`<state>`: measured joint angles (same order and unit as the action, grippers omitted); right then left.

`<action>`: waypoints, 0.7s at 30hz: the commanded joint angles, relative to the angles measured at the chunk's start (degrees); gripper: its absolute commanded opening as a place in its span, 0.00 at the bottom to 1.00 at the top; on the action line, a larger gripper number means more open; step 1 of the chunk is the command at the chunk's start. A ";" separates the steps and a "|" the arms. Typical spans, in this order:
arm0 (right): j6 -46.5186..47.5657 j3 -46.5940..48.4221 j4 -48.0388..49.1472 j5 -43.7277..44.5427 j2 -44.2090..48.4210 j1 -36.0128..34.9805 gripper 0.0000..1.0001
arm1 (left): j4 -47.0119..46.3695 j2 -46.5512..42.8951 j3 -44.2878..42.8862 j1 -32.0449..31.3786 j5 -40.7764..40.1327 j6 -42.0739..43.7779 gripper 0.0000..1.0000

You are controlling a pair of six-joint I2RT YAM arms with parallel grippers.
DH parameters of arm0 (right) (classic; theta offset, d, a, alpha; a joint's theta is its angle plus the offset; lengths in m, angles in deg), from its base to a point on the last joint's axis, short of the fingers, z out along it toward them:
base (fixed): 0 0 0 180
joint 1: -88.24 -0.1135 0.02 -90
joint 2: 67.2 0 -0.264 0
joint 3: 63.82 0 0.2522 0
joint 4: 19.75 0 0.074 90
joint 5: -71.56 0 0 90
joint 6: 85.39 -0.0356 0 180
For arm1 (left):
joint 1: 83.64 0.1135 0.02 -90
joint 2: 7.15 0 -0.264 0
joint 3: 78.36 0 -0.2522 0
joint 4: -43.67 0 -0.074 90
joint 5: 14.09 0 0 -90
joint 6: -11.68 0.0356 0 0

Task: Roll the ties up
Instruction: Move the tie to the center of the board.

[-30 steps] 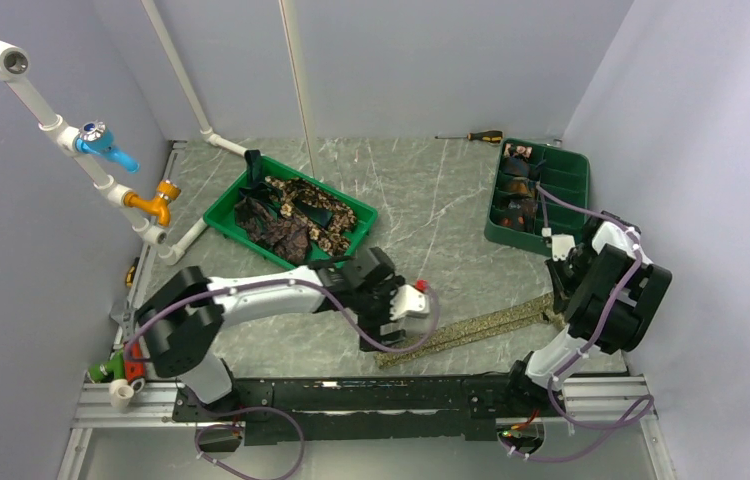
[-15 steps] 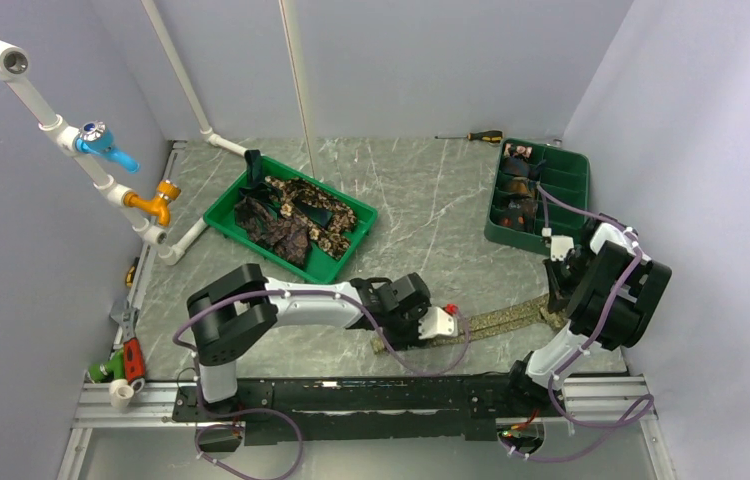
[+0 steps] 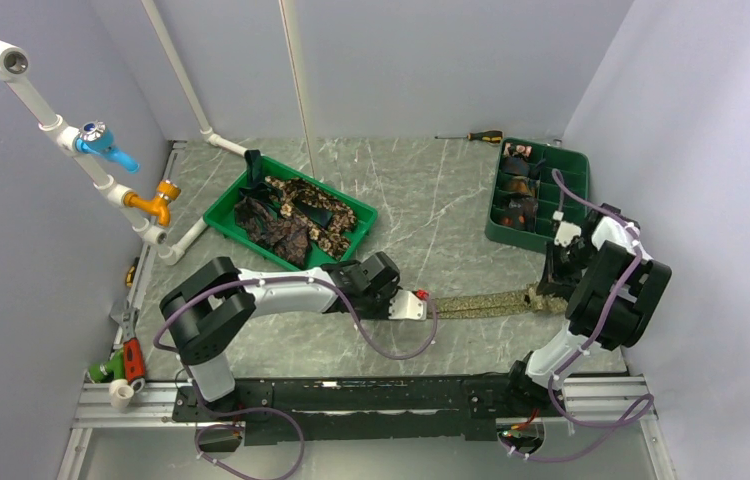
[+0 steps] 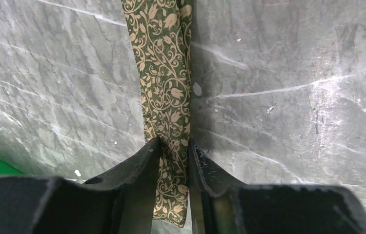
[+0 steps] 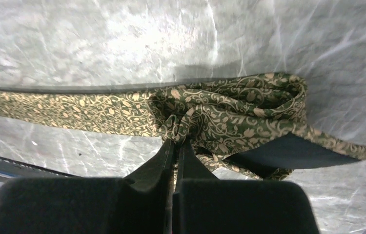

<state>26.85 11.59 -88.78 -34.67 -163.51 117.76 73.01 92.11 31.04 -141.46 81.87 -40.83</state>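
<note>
A long narrow olive-green fabric necktie (image 3: 481,302) printed with tan vines and flowers lies stretched in a nearly straight line across the near right part of the grey marble-patterned table (image 3: 431,200), held at both ends.

The left gripper (image 3: 421,300) has its black fingers drawn narrow, pinching the thin end of the necktie (image 4: 164,73). From the left wrist the strip runs straight away between the fingertips of that gripper (image 4: 173,146).

The right gripper (image 3: 551,290) holds the wide end. In the right wrist view its fingers are pressed almost together at the gripper tip (image 5: 175,144), biting a bunched fold of the necktie (image 5: 73,112). A flap of dark lining shows to the right of the fold.

Far left of the necktie sits an open green plastic tray (image 3: 219,215) with a heap of loose ties (image 3: 286,220), dark brown and tan-patterned. At the far right stands a divided green plastic tray (image 3: 571,165) whose left compartments hold small coils (image 3: 516,185), too small to make out their patterns. A screwdriver with a black and orange handle (image 3: 471,136) lies by the back wall.

White pipes run down the left wall, carrying a blue tap (image 3: 103,143) and an orange tap (image 3: 156,200). A red-handled tool (image 3: 131,358) rests at the table's left edge.

From above, both ends of the necktie are hidden under the grippers.
</note>
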 commanded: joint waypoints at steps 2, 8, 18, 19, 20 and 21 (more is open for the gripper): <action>-0.52 6.92 -2.97 -6.48 2.47 2.08 0.00 | 5.55 0.56 1.37 0.96 -2.15 2.42 0.31; 0.65 11.17 -1.95 -0.57 0.24 5.86 0.00 | 8.33 -0.03 0.79 3.75 -0.24 2.82 0.31; 7.35 11.67 1.74 11.33 2.32 5.47 0.49 | 9.95 -3.86 -1.04 4.24 3.10 1.20 0.71; 8.88 12.18 0.81 10.54 3.92 5.47 0.57 | 9.95 -4.91 -1.50 4.62 4.97 0.26 0.76; 10.57 12.88 -0.05 8.78 5.56 5.39 0.64 | 9.94 -5.76 -1.78 5.02 6.54 -0.45 0.79; 12.39 13.61 -0.92 7.22 7.32 5.25 0.68 | 9.82 -6.53 -2.12 5.38 7.81 -1.16 0.81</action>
<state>31.79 21.18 -87.22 -25.82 -163.31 123.38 79.96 90.12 30.14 -137.20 83.46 -38.95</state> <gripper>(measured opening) 0.596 0.770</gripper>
